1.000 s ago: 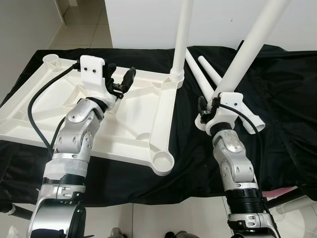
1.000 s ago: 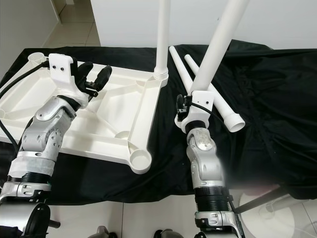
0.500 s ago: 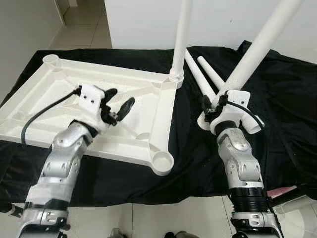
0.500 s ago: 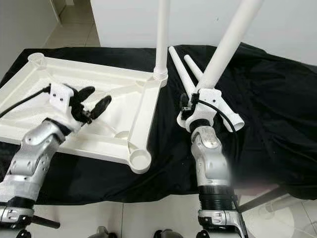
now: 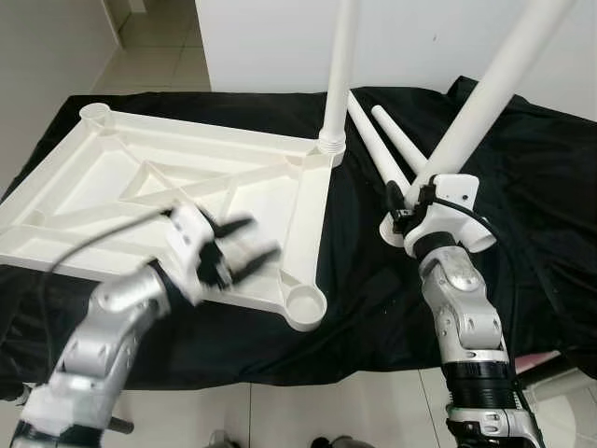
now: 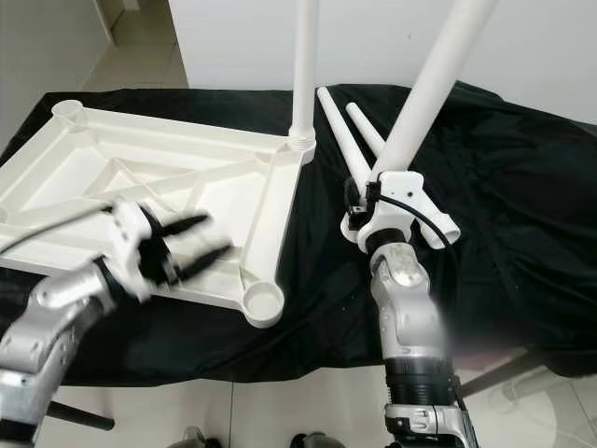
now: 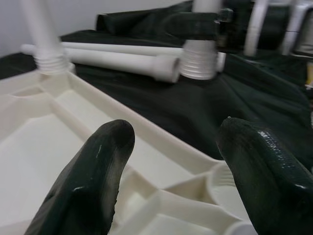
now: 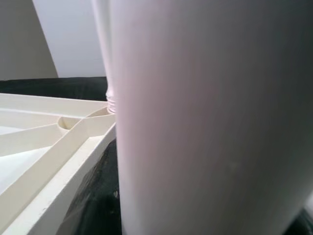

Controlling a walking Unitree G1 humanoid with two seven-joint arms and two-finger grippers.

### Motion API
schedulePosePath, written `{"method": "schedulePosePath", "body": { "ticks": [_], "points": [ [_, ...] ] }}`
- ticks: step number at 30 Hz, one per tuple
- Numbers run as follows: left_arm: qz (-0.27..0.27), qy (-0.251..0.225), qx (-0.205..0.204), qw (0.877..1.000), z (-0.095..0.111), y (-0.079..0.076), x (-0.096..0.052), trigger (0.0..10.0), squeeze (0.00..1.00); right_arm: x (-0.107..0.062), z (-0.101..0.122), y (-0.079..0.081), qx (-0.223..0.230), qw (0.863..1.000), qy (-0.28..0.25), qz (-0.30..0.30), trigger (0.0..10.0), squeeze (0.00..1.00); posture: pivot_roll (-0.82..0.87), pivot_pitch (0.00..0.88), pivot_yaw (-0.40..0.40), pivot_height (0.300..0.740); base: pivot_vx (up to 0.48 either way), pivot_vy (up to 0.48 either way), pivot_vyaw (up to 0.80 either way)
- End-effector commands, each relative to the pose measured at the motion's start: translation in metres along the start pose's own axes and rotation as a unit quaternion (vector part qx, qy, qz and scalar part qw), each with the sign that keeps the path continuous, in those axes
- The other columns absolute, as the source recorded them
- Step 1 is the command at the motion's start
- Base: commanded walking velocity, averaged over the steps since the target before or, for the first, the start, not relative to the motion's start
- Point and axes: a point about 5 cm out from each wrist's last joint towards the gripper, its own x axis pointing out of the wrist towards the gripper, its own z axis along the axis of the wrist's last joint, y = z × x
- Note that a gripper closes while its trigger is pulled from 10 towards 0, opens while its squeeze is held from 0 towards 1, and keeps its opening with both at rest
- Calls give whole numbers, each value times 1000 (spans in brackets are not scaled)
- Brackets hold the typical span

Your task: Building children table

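one leg is already standing upright in the far corner socket of the upturned table top (image 5: 140,187), and we are carrying a second one in now: our right gripper (image 5: 403,210) is holding the held leg (image 5: 485,89) by its lower part, fingers closed around it as far as we can judge, with the threaded foot hanging just above the black cloth (image 5: 522,187). what matters now is where the near corner socket (image 5: 306,304) lies from that foot. it is sitting to the robot's left of the right gripper and a little nearer the body, across a strip of cloth, so we are judging the leg has to travel left and back. its long axis is leaning up and away to the right, not plumb, so we are thinking it needs righting before the thread can meet the socket squarely. our left gripper (image 5: 244,257) is hovering over the near rail of the table top, fingers spread wide and holding nothing, blurred with motion; it is the nearer of the two to the socket and looks placed to steady the frame. two spare legs (image 5: 387,149) are lying flat on the cloth behind the right wrist, well apart from the socket.
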Motion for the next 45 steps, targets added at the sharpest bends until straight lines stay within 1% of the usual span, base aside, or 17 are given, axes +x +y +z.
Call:
{"method": "schedulePosePath", "body": {
  "ticks": [1, 6, 11, 12, 13, 15, 16, 20, 22, 28, 31, 38, 40, 41, 43, 44, 45],
  "points": [
    [-23, 9, 1, 1000, 1, -4, -2, 10000, 0, -2, 3, 0, -5, 1000, -10, -2, 10000, 0, -33, 106, 15, 740, 0, 0, 0],
    [-63, 32, -20, 997, -9, -21, -6, 10000, 0, -4, 0, 0, -13, 1000, -10, -6, 10000, 0, -35, 108, 20, 740, 0, 0, 0],
    [-76, 58, -27, 995, -20, -27, -6, 10000, 0, -5, 0, 0, -16, 1000, -9, -6, 10000, 0, -39, 106, 19, 740, 0, 0, 0],
    [-75, 69, -31, 994, -24, -27, -7, 10000, 0, -4, 0, 0, -17, 1000, -10, -6, 10000, 0, -39, 105, 20, 740, 0, 0, 0],
    [-75, 69, -31, 994, -24, -27, -7, 10000, 0, -4, 0, 0, -17, 1000, -10, -6, 10000, 0, -39, 105, 20, 740, 0, 0, 0],
    [-70, 97, -23, 993, -33, -26, -8, 10000, 0, -3, 2, -1, -20, 1000, -13, -6, 10000, 0, -40, 105, 19, 740, 0, 0, 0],
    [-70, 97, -23, 993, -33, -26, -8, 10000, 0, -3, 2, -1, -20, 1000, -13, -6, 10000, 0, -40, 105, 19, 740, 0, 0, 0],
    [-58, 125, -15, 990, -42, -21, -10, 10000, 0, -2, 3, -1, -23, 1000, -14, -8, 10000, 0, -39, 105, 19, 740, 0, 0, 0],
    [-54, 145, -3, 988, -48, -18, -12, 10000, 0, -1, 2, 0, -24, 1000, -14, -8, 10000, 0, -35, 105, 18, 740, 0, 0, 0],
    [-63, 170, 18, 983, -55, -17, -18, 10000, 0, 0, 2, 0, -29, 999, -15, -7, 10000, 0, -40, 104, 18, 740, 0, 0, 0],
    [-64, 171, 20, 983, -56, -17, -18, 10000, 0, 0, 2, -1, -31, 999, -15, -8, 10000, 0, -41, 103, 18, 740, 0, 0, 0],
    [-72, 173, 37, 981, -57, -16, -14, 10000, 0, 0, 3, -2, -33, 999, -15, -12, 10000, 0, -46, 102, 19, 740, 0, 0, 0],
    [-75, 167, 48, 982, -56, -16, -6, 10000, 0, 1, 3, -1, -32, 999, -15, -12, 10000, 0, -48, 105, 19, 740, 0, 0, 0],
    [-75, 167, 48, 982, -56, -16, -6, 10000, 0, 1, 3, -1, -32, 999, -15, -12, 10000, 0, -48, 105, 19, 740, 0, 0, 0],
    [-77, 162, 52, 982, -57, -16, 1, 10000, 0, 1, 3, 0, -33, 999, -15, -11, 10000, 0, -48, 107, 19, 740, 0, 0, 0],
    [-77, 162, 52, 982, -57, -16, 1, 10000, 0, 1, 3, 0, -33, 999, -15, -11, 10000, 0, -48, 107, 19, 740, 0, 0, 0],
    [-74, 150, 44, 985, -55, -16, 9, 10000, 0, 2, 3, 1, -33, 999, -15, -11, 10000, 0, -50, 111, 19, 740, 0, 0, 0]
  ]
}}
